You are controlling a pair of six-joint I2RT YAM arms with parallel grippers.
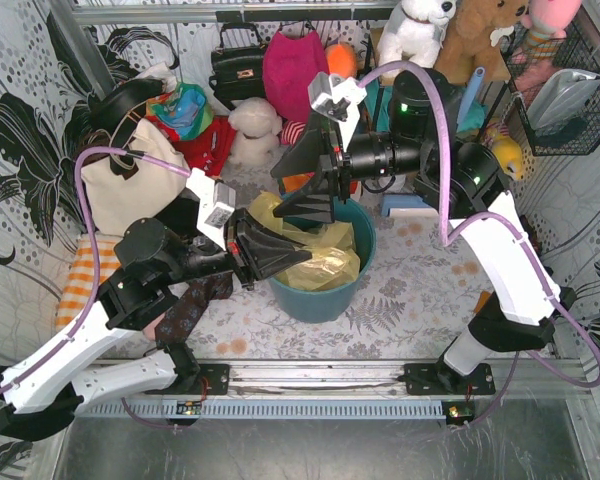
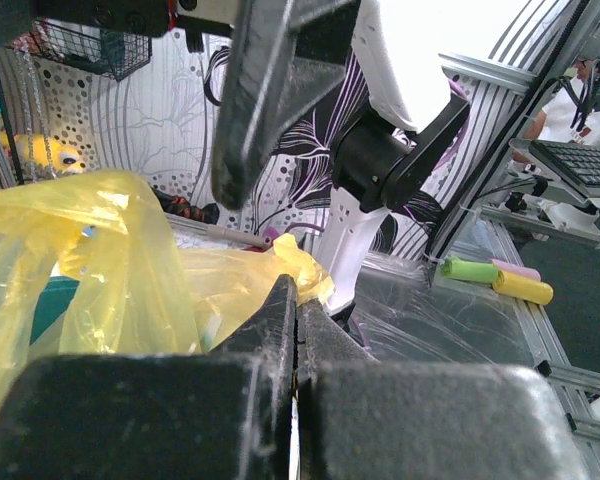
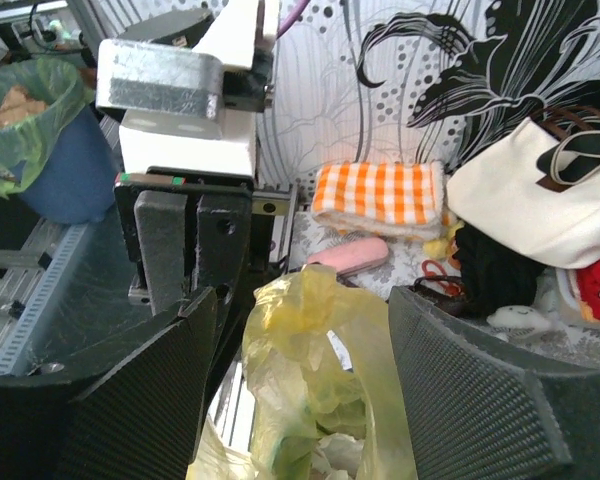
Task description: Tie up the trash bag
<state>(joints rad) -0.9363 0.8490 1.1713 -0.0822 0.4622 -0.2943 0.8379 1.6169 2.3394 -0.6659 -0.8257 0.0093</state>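
Observation:
The trash bag (image 1: 330,262) is thin yellow plastic with white paper showing through, sitting in the round teal bin (image 1: 320,300) at mid table. My left gripper (image 1: 302,258) lies over the bin's near left rim. It is shut, with a thin sliver of film between its jaws, in the left wrist view (image 2: 296,292); the bag (image 2: 100,270) bulges to its left. My right gripper (image 1: 292,200) hangs over the bin's far side, open. In the right wrist view it (image 3: 302,300) straddles an upright flap of the bag (image 3: 310,340) without touching it.
A cream tote (image 1: 130,185) and an orange checked cloth (image 1: 80,285) lie left of the bin. A pink case (image 3: 348,255) lies near them. Bags and plush toys (image 1: 420,30) crowd the back wall. A wire basket (image 1: 565,95) hangs at right.

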